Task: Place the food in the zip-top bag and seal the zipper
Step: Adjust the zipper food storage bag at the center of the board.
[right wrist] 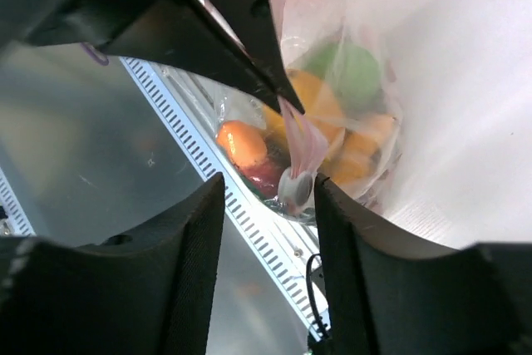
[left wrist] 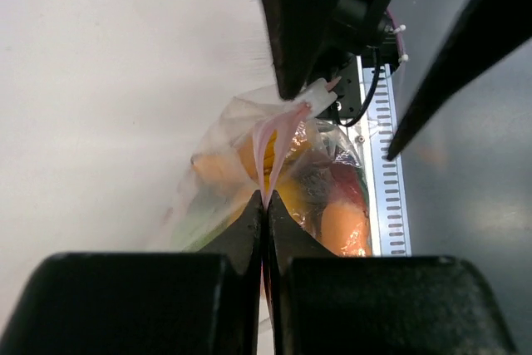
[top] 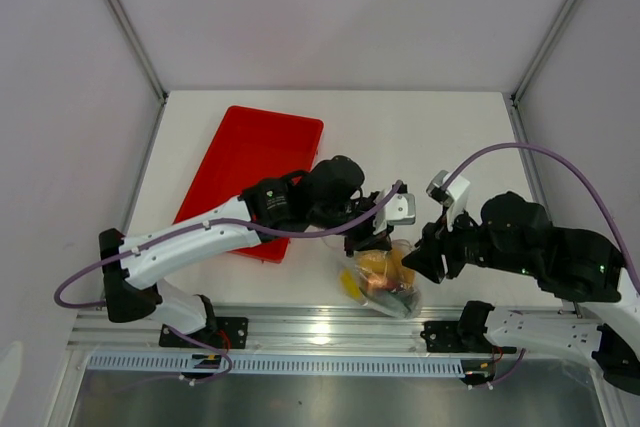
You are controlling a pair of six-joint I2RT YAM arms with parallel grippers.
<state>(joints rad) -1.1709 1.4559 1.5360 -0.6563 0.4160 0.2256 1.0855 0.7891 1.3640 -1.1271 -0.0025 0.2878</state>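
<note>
— Which step?
— Sealing, I'd say. On the surface (top: 420,137) the tray (top: 245,157) looks bare; the bag (top: 385,282) at the near edge holds the food (top: 375,265).
— Hands?
— The left hand (left wrist: 265,201) is clamped on the zipper (left wrist: 270,143); the right hand (right wrist: 268,182) gapes around its other end.
— Next?
— Likely pinch there, then slide along.

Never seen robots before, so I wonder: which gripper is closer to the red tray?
Left. The left gripper sits just right of the red tray, pinched shut on the zipper; the right gripper is farther right, open at the zipper's other end.
</note>
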